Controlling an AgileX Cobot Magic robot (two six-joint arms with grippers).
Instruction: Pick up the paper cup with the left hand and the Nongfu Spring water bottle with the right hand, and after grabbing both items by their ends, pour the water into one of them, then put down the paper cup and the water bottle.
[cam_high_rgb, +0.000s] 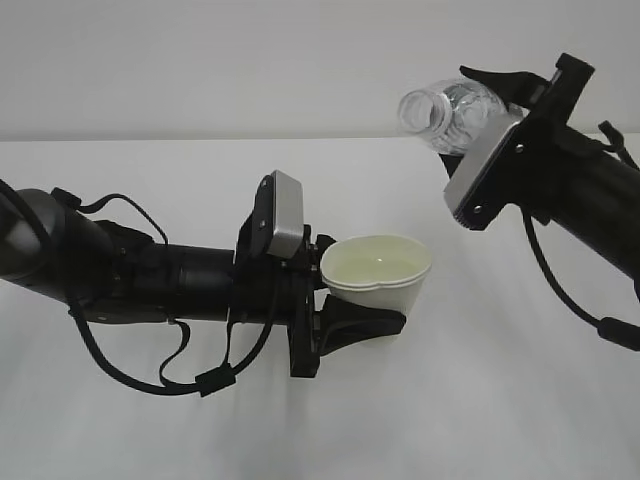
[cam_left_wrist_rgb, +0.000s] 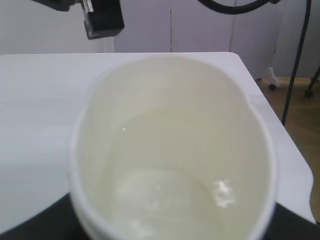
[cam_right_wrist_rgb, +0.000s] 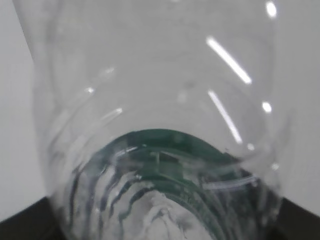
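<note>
My left gripper (cam_high_rgb: 366, 292) is shut on the paper cup (cam_high_rgb: 398, 296), holding it upright just above the table with its rim squeezed oval. In the left wrist view the paper cup (cam_left_wrist_rgb: 170, 125) fills the frame, with clear water (cam_left_wrist_rgb: 160, 195) pooled at its bottom. My right gripper (cam_high_rgb: 497, 103) is shut on the base end of the Nongfu Spring water bottle (cam_high_rgb: 452, 108). It holds the bottle high and to the right of the cup, lying almost level with its open neck pointing left. The clear ribbed bottle (cam_right_wrist_rgb: 160, 90) and its green label (cam_right_wrist_rgb: 170, 147) fill the right wrist view. No stream runs from the neck.
The white table (cam_high_rgb: 150, 430) lies under both arms. Its right edge (cam_left_wrist_rgb: 280, 130) shows in the left wrist view, with floor and a dark stand leg beyond. A black part of the right arm (cam_left_wrist_rgb: 103, 19) hangs at the top left of that view.
</note>
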